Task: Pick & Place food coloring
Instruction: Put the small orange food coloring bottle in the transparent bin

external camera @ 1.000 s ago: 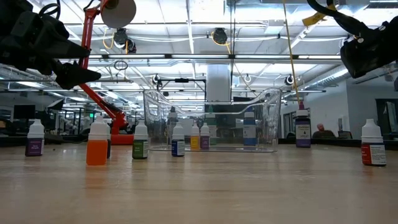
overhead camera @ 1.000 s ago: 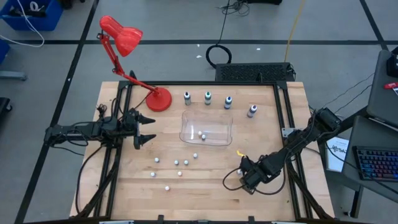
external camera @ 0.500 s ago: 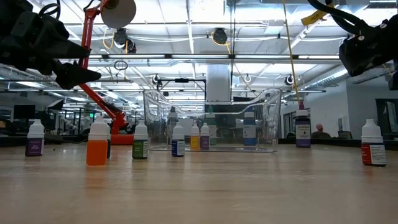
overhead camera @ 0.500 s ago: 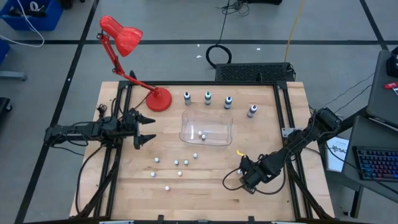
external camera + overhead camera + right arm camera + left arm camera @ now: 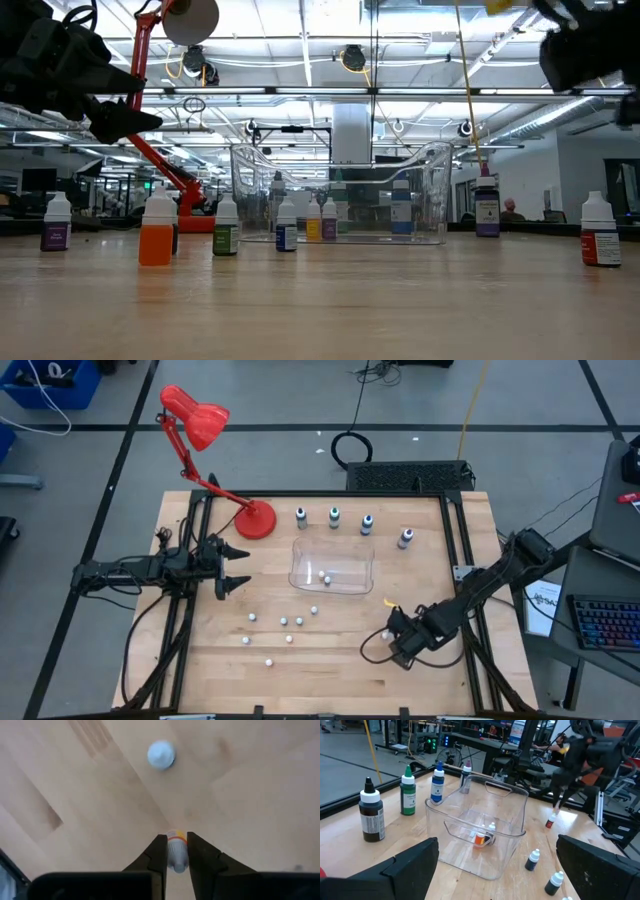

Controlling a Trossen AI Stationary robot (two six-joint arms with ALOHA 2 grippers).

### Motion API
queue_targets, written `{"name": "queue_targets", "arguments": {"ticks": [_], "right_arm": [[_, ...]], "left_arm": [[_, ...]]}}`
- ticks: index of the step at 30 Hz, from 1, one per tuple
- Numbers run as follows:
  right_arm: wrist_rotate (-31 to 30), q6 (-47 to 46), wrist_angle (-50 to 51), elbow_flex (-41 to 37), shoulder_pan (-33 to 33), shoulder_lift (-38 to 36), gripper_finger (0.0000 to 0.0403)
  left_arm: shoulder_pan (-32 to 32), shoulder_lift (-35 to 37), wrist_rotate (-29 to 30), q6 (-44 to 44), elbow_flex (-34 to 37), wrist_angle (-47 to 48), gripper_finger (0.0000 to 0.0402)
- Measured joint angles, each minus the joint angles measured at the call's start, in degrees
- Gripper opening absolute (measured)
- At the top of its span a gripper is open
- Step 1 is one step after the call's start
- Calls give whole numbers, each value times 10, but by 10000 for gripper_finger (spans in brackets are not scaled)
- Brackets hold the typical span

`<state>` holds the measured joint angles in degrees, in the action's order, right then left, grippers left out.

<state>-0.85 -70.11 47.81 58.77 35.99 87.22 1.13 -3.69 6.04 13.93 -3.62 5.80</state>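
My right gripper hangs over the table's near right part, pointing steeply down, shut on a tiny food coloring bottle with a pale cap and a yellow-orange band. A second small bottle stands on the wood below it, its red body upright. Four bigger food coloring bottles stand in a row at the far side: dark, green, blue and purple. My left gripper waits open at the table's left. My right gripper pinches the tiny bottle between its two fingers, coming from above and pointing down. The pale cap end sits between the fingers, and the yellow-orange band shows just past their tips. The bottle is clear of the table.
A clear plastic bin stands mid-table, with small bottles inside, one orange. Several more small bottles stand scattered on the near middle of the table. A red desk lamp stands with its base at the far left.
My right gripper has risen a little above the table, most of it in the last half second; in the low view it has climbed toward the picture's top. The red bottle beneath it has stayed standing where it was.
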Motion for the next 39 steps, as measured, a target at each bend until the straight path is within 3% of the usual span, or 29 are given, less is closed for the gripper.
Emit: {"name": "queue_targets", "arguments": {"ticks": [7, 11, 14, 26, 33, 39], "right_arm": [[-95, 93, 69, 81, -33, -44, 41], [-156, 199, 82, 140, -71, -60, 41], [-167, 290, 81, 187, -118, -61, 41], [-87, 558, 82, 400, -309, 28, 41], [-49, 616, 131, 506, -362, 141, 41], [-19, 657, 161, 524, -396, 230, 41]], "left_arm": [[0, 0, 0, 0, 0, 0, 399], [0, 0, 0, 0, 0, 0, 399], [0, 0, 0, 0, 0, 0, 399], [0, 0, 0, 0, 0, 0, 399], [0, 0, 0, 0, 0, 0, 399], [0, 0, 0, 0, 0, 0, 399]]}}
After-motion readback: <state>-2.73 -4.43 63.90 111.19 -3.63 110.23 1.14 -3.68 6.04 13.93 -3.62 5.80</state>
